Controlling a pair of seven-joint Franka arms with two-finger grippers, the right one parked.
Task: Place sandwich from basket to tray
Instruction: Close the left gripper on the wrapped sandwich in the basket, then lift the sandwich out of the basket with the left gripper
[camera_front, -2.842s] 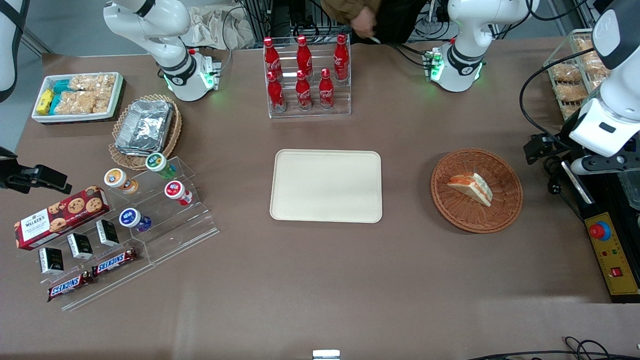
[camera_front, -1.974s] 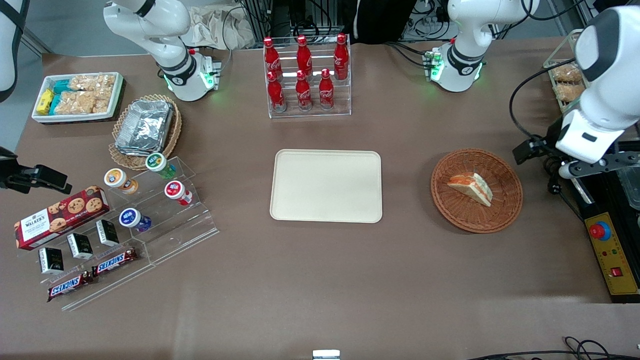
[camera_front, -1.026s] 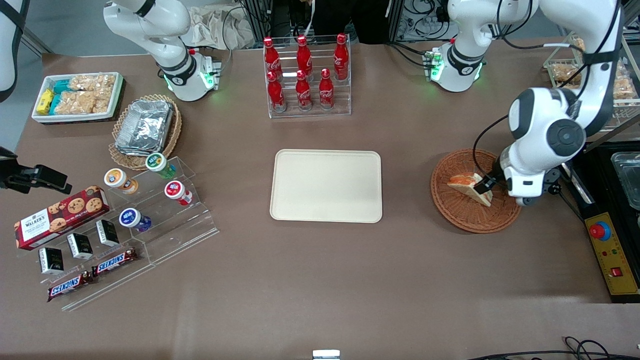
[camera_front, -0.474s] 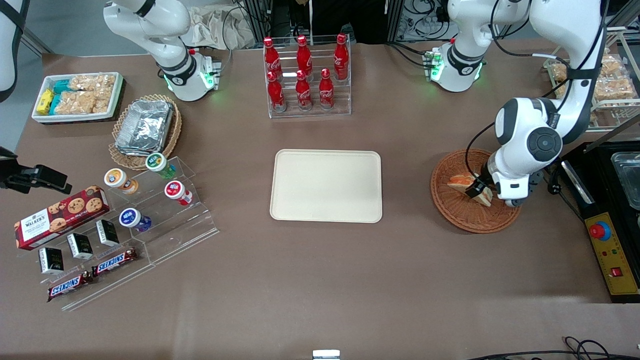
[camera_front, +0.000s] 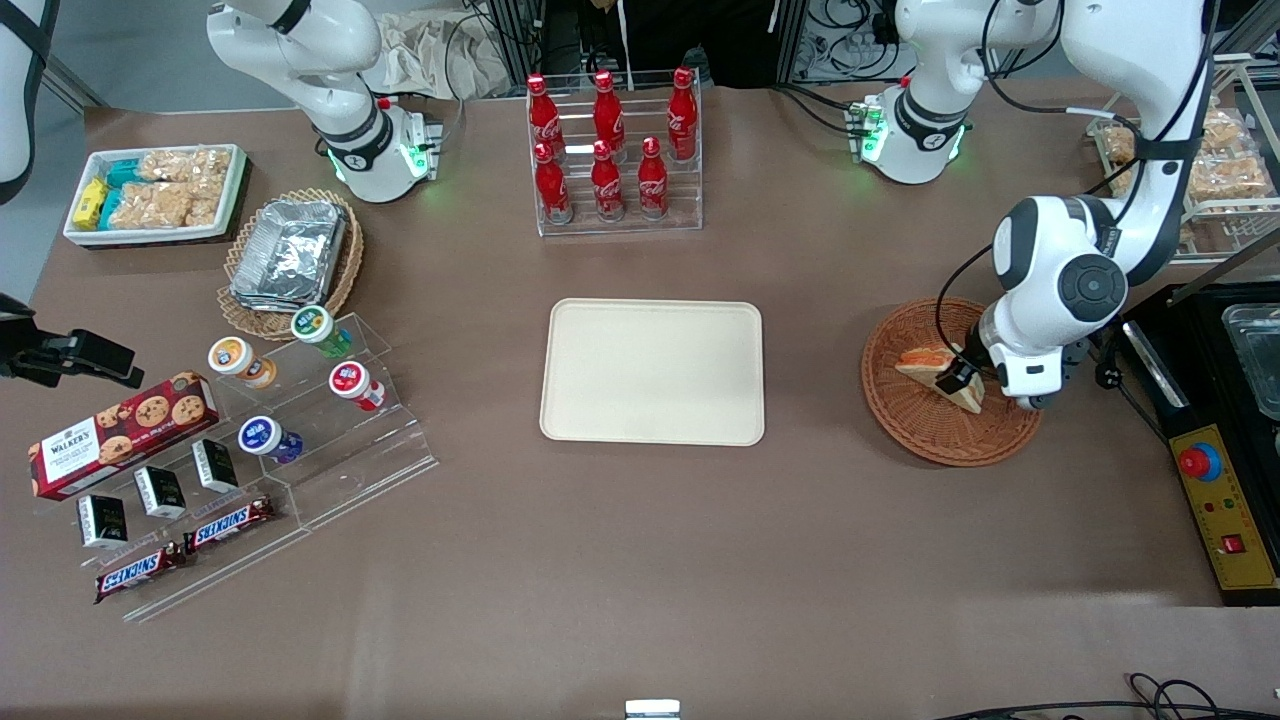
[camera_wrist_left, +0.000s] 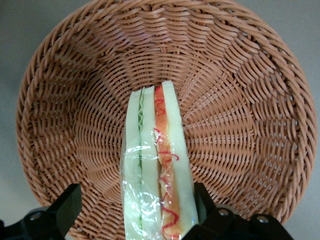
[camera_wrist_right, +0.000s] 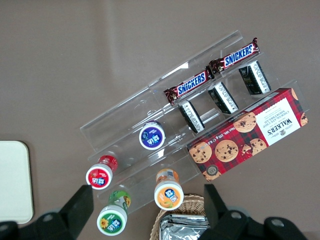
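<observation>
The sandwich (camera_front: 921, 361), a wrapped white-bread wedge with orange-red filling, lies in the reddish-brown wicker basket (camera_front: 935, 450) toward the working arm's end of the table. My left gripper (camera_front: 962, 381) is above the basket and open, its fingers spread above the wide end of the sandwich (camera_wrist_left: 157, 165). One finger (camera_wrist_left: 204, 202) hangs above the edge of the bread. The other finger (camera_wrist_left: 66, 210) stands apart from it, with bare basket (camera_wrist_left: 235, 90) weave between. The cream tray (camera_front: 652, 372) lies flat mid-table, beside the basket, with nothing on it.
A clear rack of red cola bottles (camera_front: 610, 150) stands farther from the camera than the tray. A black control box (camera_front: 1225, 510) sits beside the basket at the table's end. Stepped snack displays (camera_front: 250, 440), a foil-container basket (camera_front: 290, 255) and a white snack bin (camera_front: 155, 192) crowd the parked arm's end.
The left arm swung in from the table's end and came down over the basket. Its fingers now hang above the sandwich. In the last half second it barely shifted. The sandwich has not moved.
</observation>
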